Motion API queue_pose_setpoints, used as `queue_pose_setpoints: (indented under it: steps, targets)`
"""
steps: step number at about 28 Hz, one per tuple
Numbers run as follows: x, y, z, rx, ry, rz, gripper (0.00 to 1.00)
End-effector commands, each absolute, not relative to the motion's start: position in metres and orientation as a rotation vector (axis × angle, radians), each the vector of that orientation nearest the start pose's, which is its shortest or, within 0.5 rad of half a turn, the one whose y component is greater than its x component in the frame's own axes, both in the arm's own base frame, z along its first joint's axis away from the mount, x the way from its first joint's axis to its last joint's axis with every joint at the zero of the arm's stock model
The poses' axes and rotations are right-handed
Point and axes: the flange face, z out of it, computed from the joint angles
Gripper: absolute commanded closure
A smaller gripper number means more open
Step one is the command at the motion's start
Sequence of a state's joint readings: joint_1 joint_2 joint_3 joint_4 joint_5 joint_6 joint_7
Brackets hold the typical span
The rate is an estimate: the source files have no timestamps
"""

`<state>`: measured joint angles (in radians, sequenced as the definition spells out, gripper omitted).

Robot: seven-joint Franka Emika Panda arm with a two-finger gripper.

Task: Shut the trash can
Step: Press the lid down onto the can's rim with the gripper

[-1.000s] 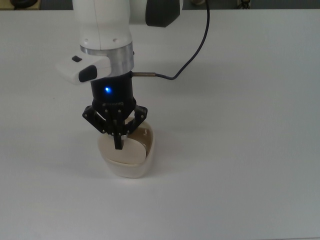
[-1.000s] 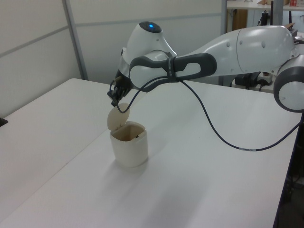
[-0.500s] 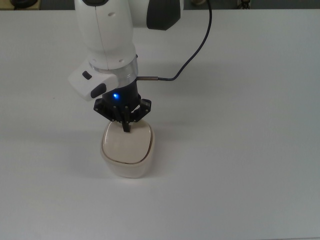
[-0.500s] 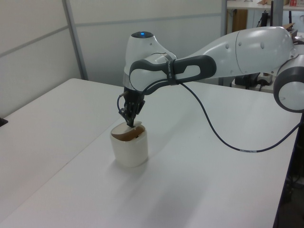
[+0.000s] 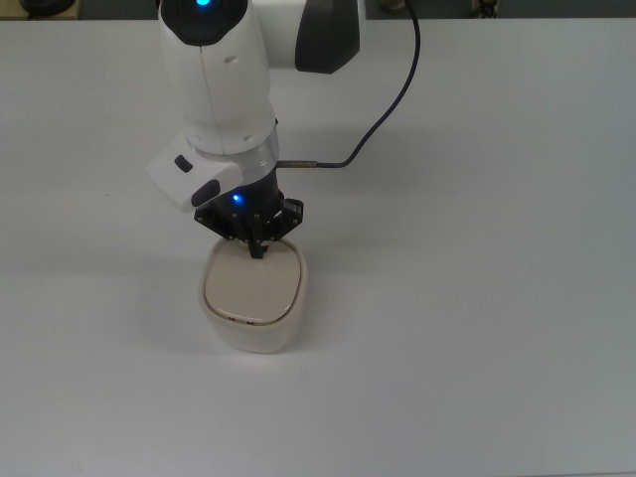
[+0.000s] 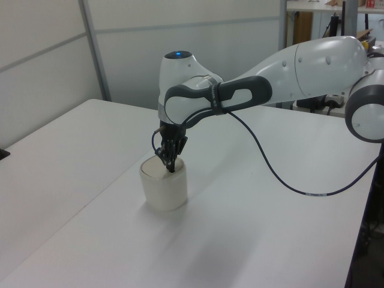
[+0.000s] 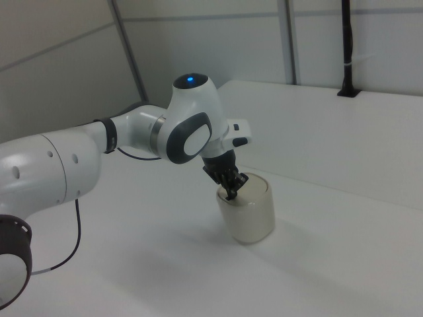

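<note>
While the trash can (image 5: 252, 300) is standing near the middle of the white surface (image 5: 477, 298), its flat lid (image 5: 252, 288) is lying level across the opening, which suggests the closing is nearly or fully done. The gripper (image 5: 257, 248) is pointing downward with its fingers drawn together into one narrow tip, and that tip is resting on the lid's edge at the side nearest the arm, toward the top view's upper margin. In the left view the gripper (image 6: 170, 166) is meeting the top of the can at its near right rim, and in the right view at its near left rim. Closed fingers are making sense here: a single blunt point is pushing the lid down rather than grasping it, and nothing is being held between them. Pressing opposite what is probably the hinge side is letting the lid swing flat. A dark cable (image 5: 383, 109) is trailing from the wrist across the surface, well apart from the can. Whether the lid is fully seated cannot be told.
</note>
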<state>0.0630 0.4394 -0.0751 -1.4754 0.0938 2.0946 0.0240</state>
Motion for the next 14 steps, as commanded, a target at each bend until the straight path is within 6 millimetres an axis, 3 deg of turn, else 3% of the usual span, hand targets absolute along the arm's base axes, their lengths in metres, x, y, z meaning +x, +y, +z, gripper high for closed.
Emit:
queue_pose_setpoints:
  steps: [1,6,9,14]
  targets:
    - [0.699,0.01,0.426,-3.09,0.073,-0.215,1.0]
    - [0.702,0.002,0.436,-3.086,0.091,-0.246,1.0]
    - [0.703,-0.003,0.457,-3.077,0.107,-0.298,1.0]
    - [0.699,-0.003,0.473,-3.08,0.1,-0.315,0.96]
